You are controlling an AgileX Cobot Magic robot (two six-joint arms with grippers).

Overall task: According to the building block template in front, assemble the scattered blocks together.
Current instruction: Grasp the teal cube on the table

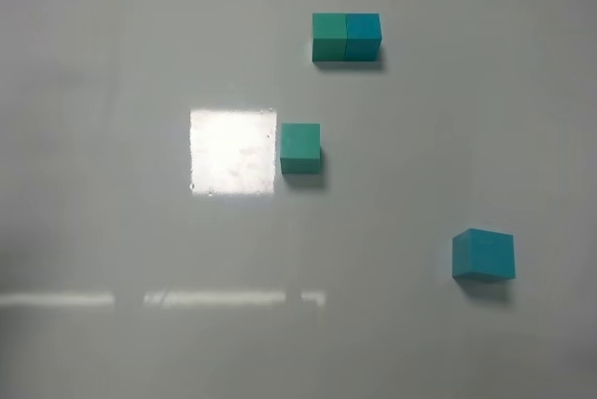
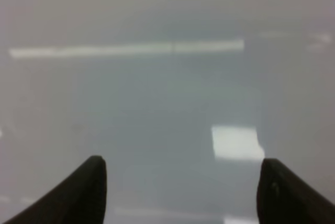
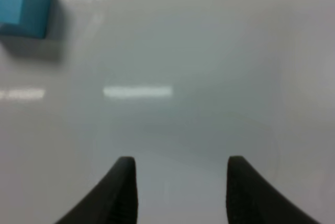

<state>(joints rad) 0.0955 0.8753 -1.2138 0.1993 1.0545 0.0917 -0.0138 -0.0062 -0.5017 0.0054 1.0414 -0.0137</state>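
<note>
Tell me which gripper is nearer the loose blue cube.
Right, probably. The right gripper has the blue cube in its wrist view, ahead and off to one side. The left gripper has no cube in its view.

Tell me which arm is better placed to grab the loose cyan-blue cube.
Likely the right: the loose matte cyan-blue cube lies on its side and shows in its wrist view, beyond the open right gripper.

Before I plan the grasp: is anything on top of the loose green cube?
The loose green cube has a bare top face. It sits on the table; its underside is hidden.
</note>
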